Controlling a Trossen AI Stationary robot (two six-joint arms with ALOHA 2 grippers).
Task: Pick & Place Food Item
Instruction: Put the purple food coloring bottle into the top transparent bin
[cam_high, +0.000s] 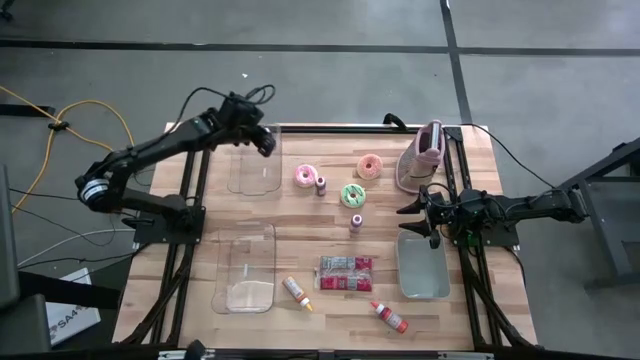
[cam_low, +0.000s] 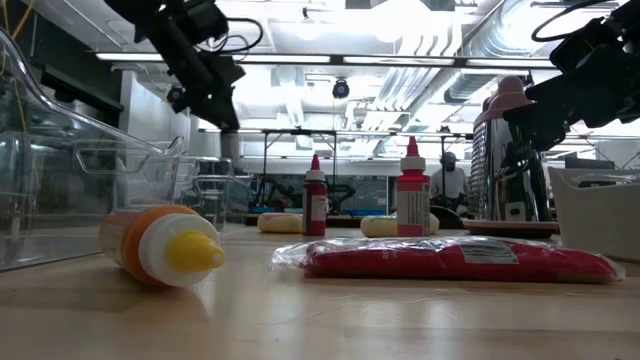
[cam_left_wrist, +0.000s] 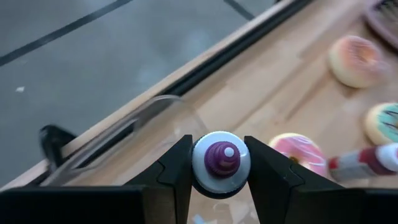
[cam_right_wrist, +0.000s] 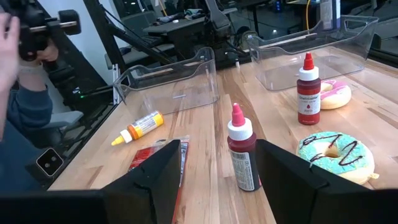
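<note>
**Over the far clear bin, the left claw grips a small purple-tipped bottle**

At the table's (cam_high: 330, 225) left rear, the left claw (cam_high: 262, 141) hangs above the far clear bin (cam_high: 252, 168), clenched on a small bottle with a white cap and purple tip (cam_left_wrist: 221, 163), pinched between both fingers (cam_left_wrist: 171, 171). Nearer the front lies a second clear bin (cam_high: 246, 268), with an orange bottle (cam_high: 297, 292) on its side beside it. Mid-table sit a pink donut (cam_high: 305, 177), a green donut (cam_high: 353, 194), an orange donut (cam_high: 370, 165), two upright red bottles (cam_high: 321, 186) (cam_high: 356, 222), and a red packet (cam_high: 345, 273). Farther right, the right claw (cam_high: 414, 207) hovers released near a grey tray (cam_high: 422, 270), fingers apart and holding nothing. A person's sleeve (cam_right_wrist: 22, 115) shows beyond the table.
</note>
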